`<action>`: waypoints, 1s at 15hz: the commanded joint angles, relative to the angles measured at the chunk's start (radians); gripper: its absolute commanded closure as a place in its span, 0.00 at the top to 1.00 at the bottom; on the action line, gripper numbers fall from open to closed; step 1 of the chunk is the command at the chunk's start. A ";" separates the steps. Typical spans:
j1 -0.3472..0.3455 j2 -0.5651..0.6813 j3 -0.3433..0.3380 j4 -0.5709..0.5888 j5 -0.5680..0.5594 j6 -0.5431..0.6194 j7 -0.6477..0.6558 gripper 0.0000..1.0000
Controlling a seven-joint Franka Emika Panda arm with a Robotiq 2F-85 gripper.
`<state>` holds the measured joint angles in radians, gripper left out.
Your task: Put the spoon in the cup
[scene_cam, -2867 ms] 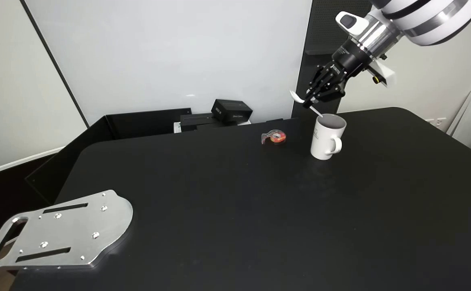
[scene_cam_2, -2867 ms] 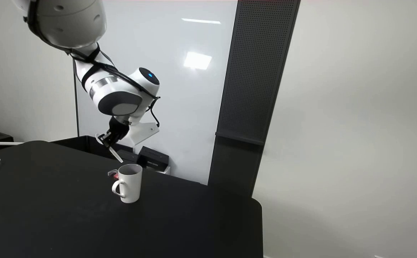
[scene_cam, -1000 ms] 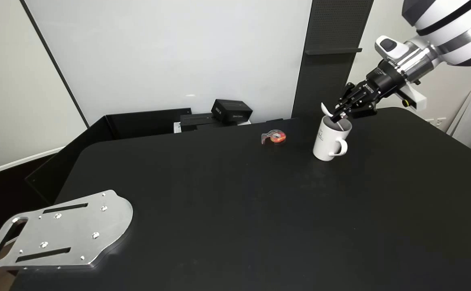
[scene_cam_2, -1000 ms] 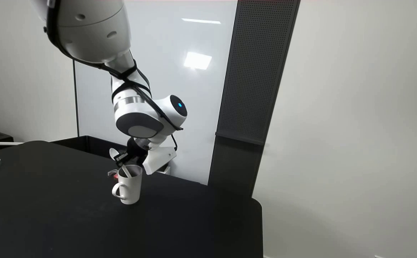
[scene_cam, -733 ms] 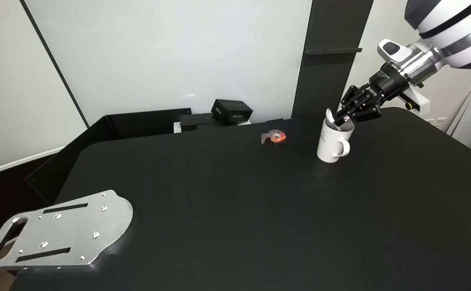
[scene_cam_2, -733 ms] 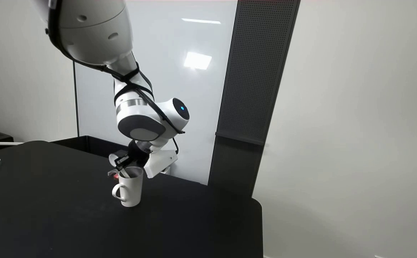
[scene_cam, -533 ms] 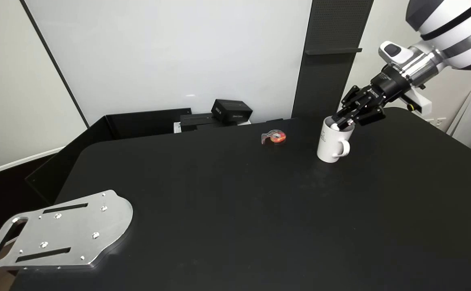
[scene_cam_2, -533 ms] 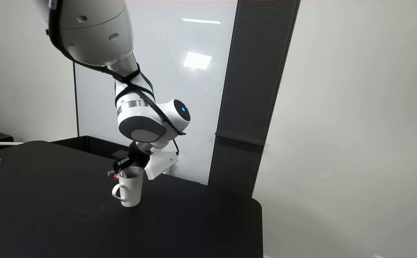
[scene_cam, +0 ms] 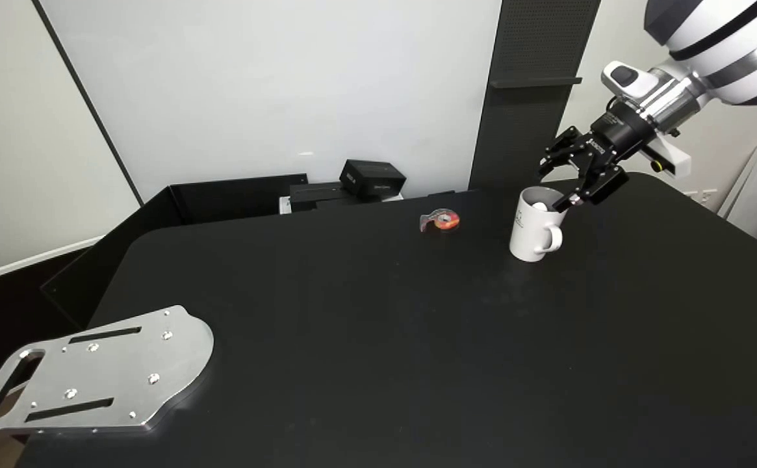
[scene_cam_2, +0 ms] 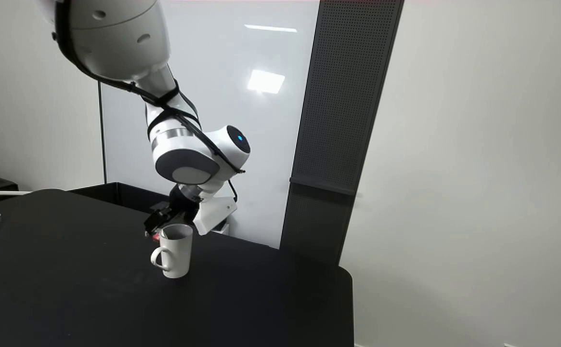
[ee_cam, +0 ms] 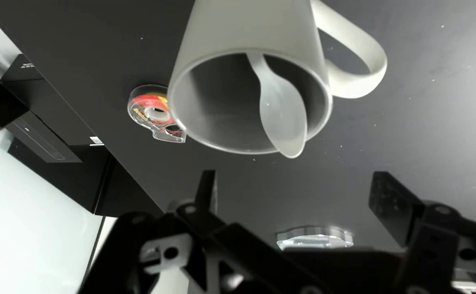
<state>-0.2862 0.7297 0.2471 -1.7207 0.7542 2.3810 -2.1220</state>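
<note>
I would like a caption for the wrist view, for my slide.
White spoon sits handle-first in the mug, tape dispenser nearby, the pincer wide open.

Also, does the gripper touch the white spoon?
Apart. In the wrist view, the gripper stands open, and dark tabletop shows between each finger and the spoon in the white mug.

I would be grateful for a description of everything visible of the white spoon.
The white spoon is smooth and looks like plastic, with an oval bowl narrowing into a slim handle. It stands tilted inside the white mug, bowl end up, handle down; the mug's wall hides the handle's lower part. In the wrist view the bowl's tip overlaps the rim, where it appears to lean. The jaws are open and apart from it.
</note>
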 commanded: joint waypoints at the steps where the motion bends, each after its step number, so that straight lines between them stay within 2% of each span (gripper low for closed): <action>1: 0.093 -0.095 -0.070 -0.054 -0.096 0.031 0.050 1.00; 5: 0.174 -0.148 -0.106 -0.082 -0.252 0.118 0.138 1.00; 10: 0.250 -0.186 -0.131 -0.120 -0.472 0.214 0.329 1.00; 11: 0.259 -0.189 -0.134 -0.124 -0.506 0.219 0.369 1.00; 12: 0.203 -0.148 -0.078 -0.083 -0.480 0.202 0.307 1.00; 15: 0.219 -0.156 -0.084 -0.094 -0.515 0.211 0.347 1.00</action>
<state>-0.0362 0.5716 0.1292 -1.8144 0.2726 2.5892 -1.7972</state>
